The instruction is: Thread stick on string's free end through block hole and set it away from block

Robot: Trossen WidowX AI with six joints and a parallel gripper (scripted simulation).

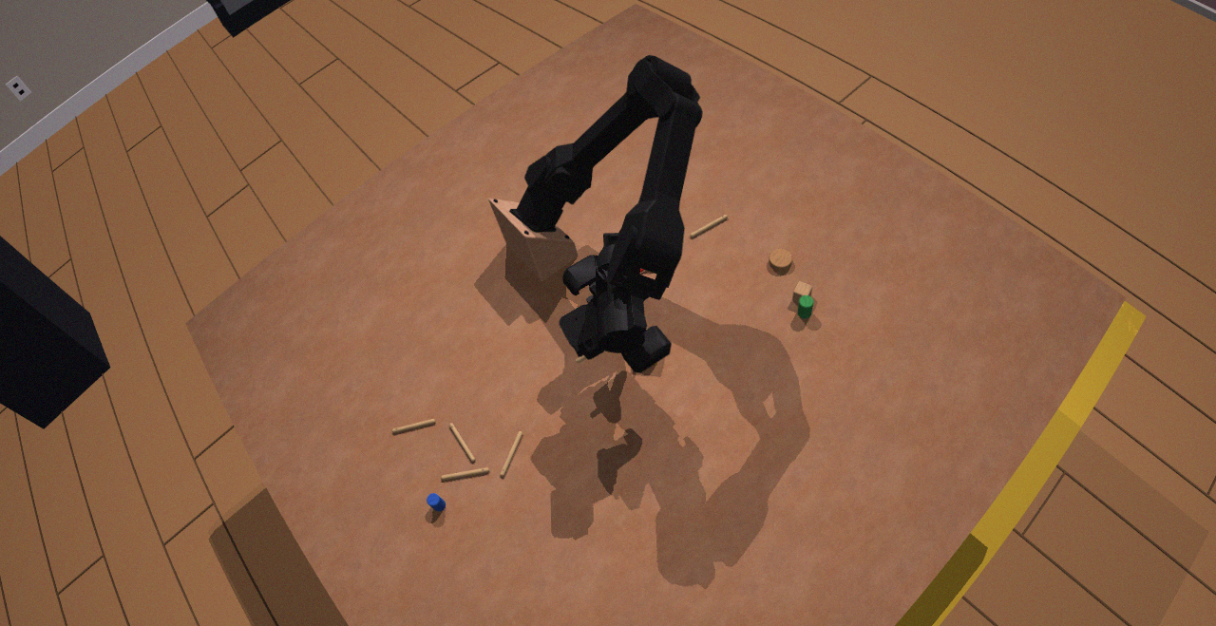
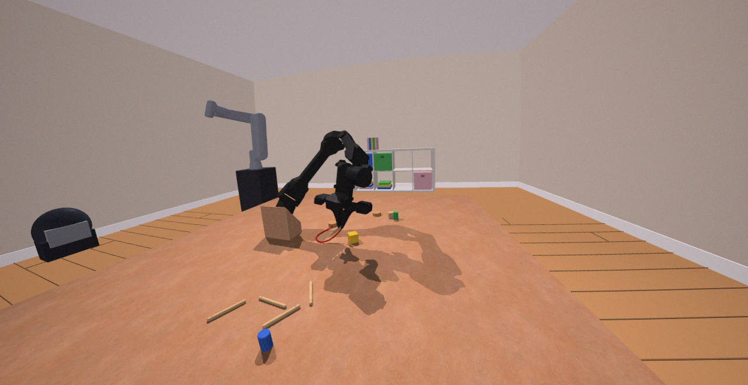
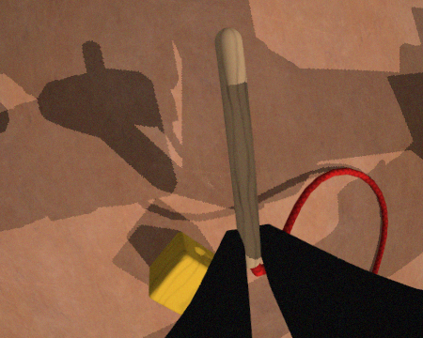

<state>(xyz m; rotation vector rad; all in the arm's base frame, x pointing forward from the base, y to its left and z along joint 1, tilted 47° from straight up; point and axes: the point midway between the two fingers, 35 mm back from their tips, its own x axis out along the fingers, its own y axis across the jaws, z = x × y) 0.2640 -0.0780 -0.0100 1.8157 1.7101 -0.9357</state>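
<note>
My gripper [image 2: 340, 226] [image 3: 248, 238] is shut on the wooden stick [image 3: 242, 141] near its string end. The stick is above the table, its free end pointing away from the fingers. The red string [image 3: 385, 216] [image 2: 322, 241] curves in a loop beside the fingers. The yellow block [image 3: 179, 282] [image 2: 353, 238] rests on the table, left of the fingers in the wrist view and apart from the stick. A small round mark on one of its side faces looks like the hole. The button [image 2: 332, 224] is partly hidden behind the gripper. In the top view the arm hides block and fingertips.
Several loose sticks [image 1: 510, 454] [image 2: 281, 316] and a blue cylinder [image 1: 436, 502] [image 2: 265, 339] lie at the near left. Another stick [image 1: 708, 227], a wooden disc [image 1: 780, 258], a pale cube [image 1: 802, 290] and a green cylinder [image 1: 805, 308] are on the far side.
</note>
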